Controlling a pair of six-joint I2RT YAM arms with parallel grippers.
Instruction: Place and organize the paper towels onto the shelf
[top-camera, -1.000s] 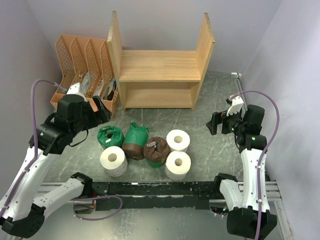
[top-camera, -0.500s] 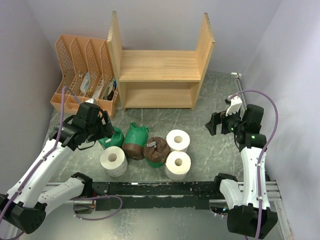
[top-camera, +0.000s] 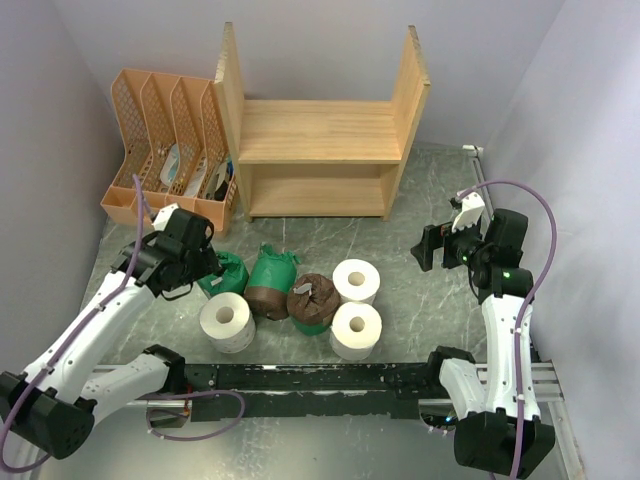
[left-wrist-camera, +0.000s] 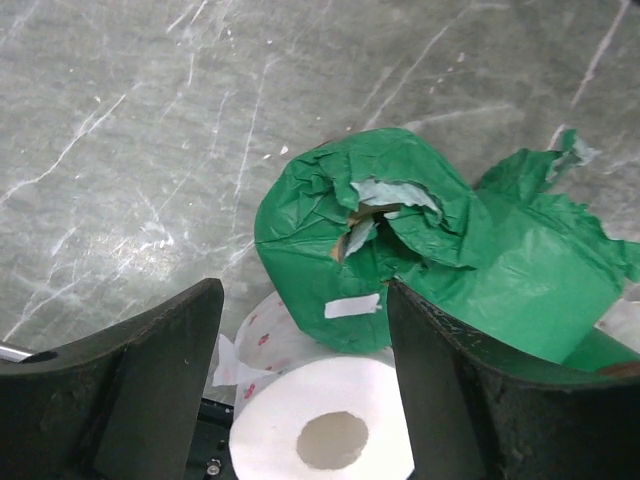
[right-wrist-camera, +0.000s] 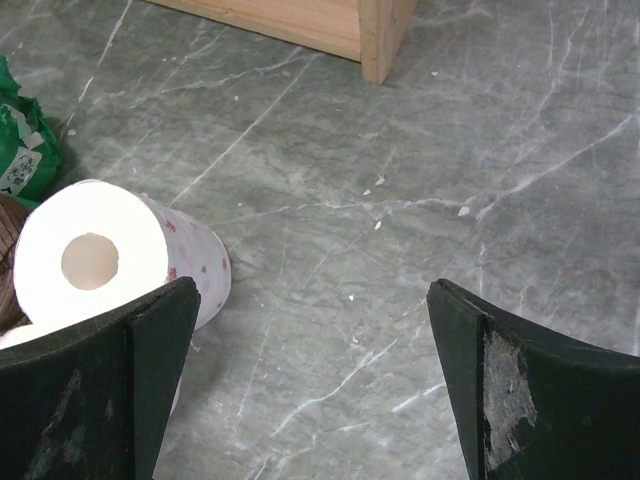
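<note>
Several paper towel rolls sit in a cluster on the grey table in front of the wooden shelf (top-camera: 320, 140): a green-wrapped roll (top-camera: 232, 272), a green-and-brown one (top-camera: 272, 280), a brown one (top-camera: 312, 298) and three bare white rolls (top-camera: 356, 280) (top-camera: 357, 330) (top-camera: 227, 321). My left gripper (top-camera: 207, 264) is open, just above the left green roll (left-wrist-camera: 365, 240), with a white roll (left-wrist-camera: 325, 430) below between the fingers. My right gripper (top-camera: 432, 247) is open and empty, right of the cluster. In its view are a white roll (right-wrist-camera: 100, 255) and the shelf's foot (right-wrist-camera: 378, 30).
An orange lattice file rack (top-camera: 165, 130) holding papers stands left of the shelf, close behind my left arm. Grey walls close in on both sides. A black rail (top-camera: 320, 378) runs along the near edge. Both shelf boards hold nothing.
My left arm has swung from beside the orange rack down and right, bringing its open gripper over the left green roll. The right arm and the rolls have not moved.
</note>
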